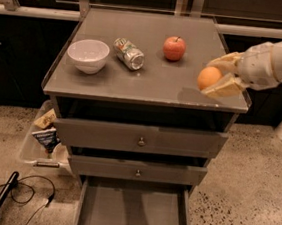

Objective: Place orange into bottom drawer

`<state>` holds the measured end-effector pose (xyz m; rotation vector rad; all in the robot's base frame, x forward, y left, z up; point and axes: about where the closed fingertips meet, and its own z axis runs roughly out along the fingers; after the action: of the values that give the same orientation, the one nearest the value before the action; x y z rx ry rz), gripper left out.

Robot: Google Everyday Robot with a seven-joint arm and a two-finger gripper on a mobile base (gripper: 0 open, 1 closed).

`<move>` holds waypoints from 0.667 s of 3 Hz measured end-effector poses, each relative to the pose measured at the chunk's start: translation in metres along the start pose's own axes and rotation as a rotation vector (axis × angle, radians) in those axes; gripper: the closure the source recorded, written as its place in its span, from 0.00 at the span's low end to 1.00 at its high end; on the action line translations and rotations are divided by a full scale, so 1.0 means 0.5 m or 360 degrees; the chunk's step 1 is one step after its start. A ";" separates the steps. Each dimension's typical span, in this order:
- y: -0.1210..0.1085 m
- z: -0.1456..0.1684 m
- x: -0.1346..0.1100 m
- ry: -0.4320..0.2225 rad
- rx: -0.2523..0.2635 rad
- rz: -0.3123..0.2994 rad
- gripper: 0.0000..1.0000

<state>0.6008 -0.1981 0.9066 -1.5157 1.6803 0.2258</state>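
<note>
The orange [208,77] is small, round and plain, held between the pale fingers of my gripper [219,75], which is shut on it. The gripper reaches in from the right and holds the orange just above the front right corner of the cabinet top [149,80]. The bottom drawer [132,215] is pulled open below, a wide shallow grey tray with nothing in it. It lies well below and to the left of the orange.
On the cabinet top sit a red apple [174,48], a tipped can [128,53] and a white bowl [88,55]. Two knobbed drawers [140,142] are shut. A clear bin with packets [42,139] and cables [17,192] lie on the floor at left.
</note>
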 end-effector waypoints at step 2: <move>0.193 -0.031 0.098 0.0048 0.0035 -0.0063 1.00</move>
<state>0.5123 -0.2198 0.8459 -1.5414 1.6691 0.1634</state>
